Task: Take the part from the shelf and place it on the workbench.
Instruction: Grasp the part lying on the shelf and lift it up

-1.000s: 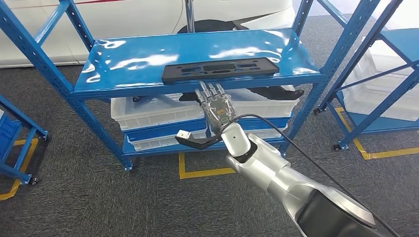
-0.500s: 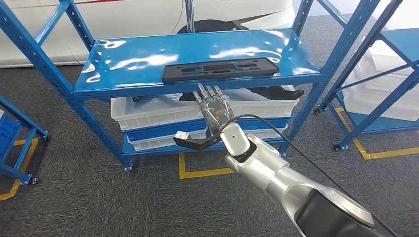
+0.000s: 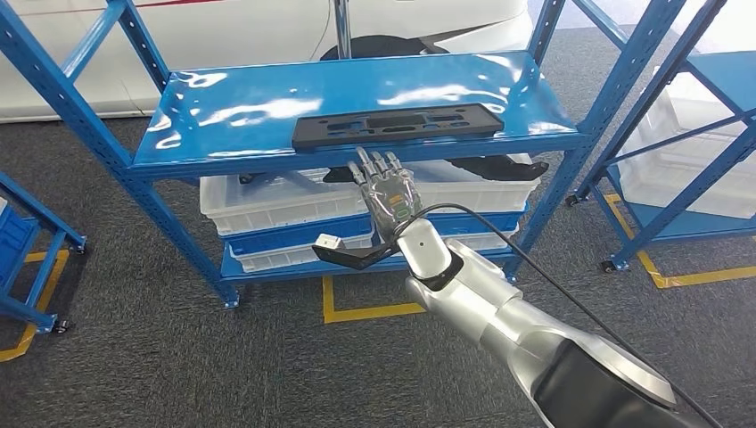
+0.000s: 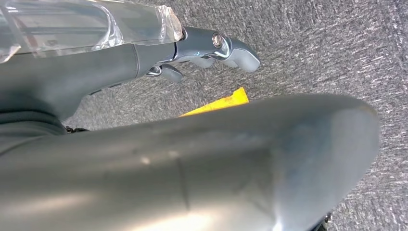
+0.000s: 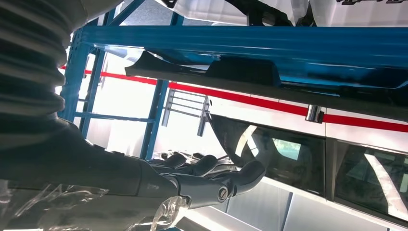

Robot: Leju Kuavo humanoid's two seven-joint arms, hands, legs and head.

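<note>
Lying flat w/ long axis along shelf [image 3: 223, 111] front edge, part [image 3: 398, 126] is found just above & beyond right hand [image 3: 390, 190], fingers spread, holding nothing.

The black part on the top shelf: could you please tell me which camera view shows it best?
The head view: the long black part lies flat along the front of the blue shelf, seen whole from above, with the right hand just below it. The right wrist view catches its dark front edge. The left wrist view faces the carpet.
</note>
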